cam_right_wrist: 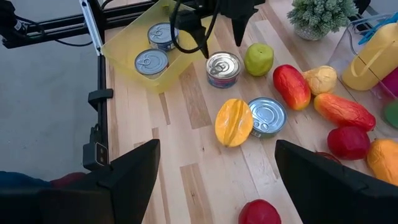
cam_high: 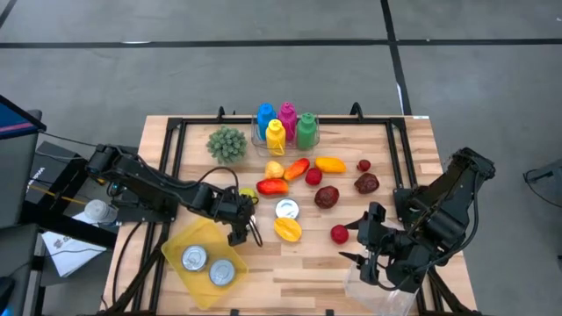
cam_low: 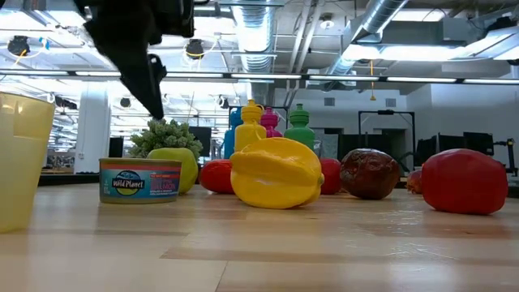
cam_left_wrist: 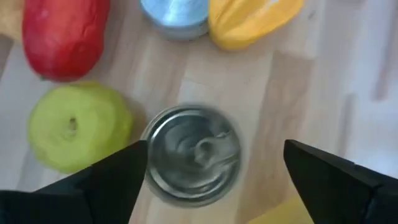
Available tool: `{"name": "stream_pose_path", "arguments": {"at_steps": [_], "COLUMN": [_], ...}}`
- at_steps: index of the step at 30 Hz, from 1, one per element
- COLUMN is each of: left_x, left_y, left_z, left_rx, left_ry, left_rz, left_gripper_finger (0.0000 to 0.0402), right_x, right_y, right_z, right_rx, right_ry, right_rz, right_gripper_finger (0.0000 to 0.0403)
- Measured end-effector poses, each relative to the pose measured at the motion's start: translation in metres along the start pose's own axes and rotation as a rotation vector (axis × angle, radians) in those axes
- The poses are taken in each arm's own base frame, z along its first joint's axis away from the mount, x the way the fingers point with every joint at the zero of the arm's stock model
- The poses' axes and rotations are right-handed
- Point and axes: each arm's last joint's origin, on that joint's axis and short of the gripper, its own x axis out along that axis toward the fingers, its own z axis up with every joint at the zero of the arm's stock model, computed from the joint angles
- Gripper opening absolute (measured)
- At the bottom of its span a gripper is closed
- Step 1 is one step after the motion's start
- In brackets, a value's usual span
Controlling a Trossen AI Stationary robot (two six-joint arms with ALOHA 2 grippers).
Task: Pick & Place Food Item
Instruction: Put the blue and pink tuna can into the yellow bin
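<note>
A silver tin can (cam_left_wrist: 193, 152) with a blue-and-red label (cam_low: 139, 180) stands upright on its base on the wooden table, beside a green apple (cam_right_wrist: 259, 58). My left gripper (cam_left_wrist: 214, 149) hangs open just above the can (cam_right_wrist: 224, 68), one finger on either side and clear of it. In the high view the left gripper (cam_high: 247, 226) hides the can. A yellow bin (cam_high: 195, 239) right beside it holds two more cans (cam_high: 207, 265). My right gripper (cam_high: 373, 263) waits open over the table's near right part.
A yellow starfruit (cam_high: 287, 230) and another can (cam_high: 287, 209) lie just right of the left gripper. Red and orange fruits (cam_high: 327, 197), coloured bottles (cam_high: 285, 127) and a green plant (cam_high: 226, 143) fill the far half. A clear container (cam_high: 379, 297) sits under the right arm.
</note>
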Motion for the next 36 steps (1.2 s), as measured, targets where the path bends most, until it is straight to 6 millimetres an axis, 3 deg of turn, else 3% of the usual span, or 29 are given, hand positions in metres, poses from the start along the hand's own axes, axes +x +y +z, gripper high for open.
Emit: {"name": "stream_pose_path", "arguments": {"at_steps": [8,14,20,28,36], "left_x": [0.022,0.029,0.033,0.037,0.045], "left_y": [0.012,0.020,0.036,0.065,0.060], "left_z": [-0.029,-0.040,-0.035,-0.024,-0.024], "left_rx": [-0.070,-0.079,-0.201,-0.354,-0.329], "left_ry": [0.099,0.147,0.166,0.201,0.226], "left_rz": [0.072,0.109,0.124,0.107,0.070], "left_gripper_finger": [0.0358,0.0356,0.0330,0.0260,0.0209], "right_x": [0.000,0.001,0.005,0.008,0.005], "right_y": [0.000,-0.001,-0.004,-0.007,-0.005], "right_z": [0.000,0.001,0.004,0.007,0.004], "right_rx": [0.000,0.002,0.013,0.025,0.009], "right_ry": [0.000,0.000,-0.001,0.000,0.006], "right_rz": [0.000,-0.003,-0.020,-0.037,-0.026], "right_gripper_finger": [0.0312,0.0312,0.0312,0.0312,0.0312]}}
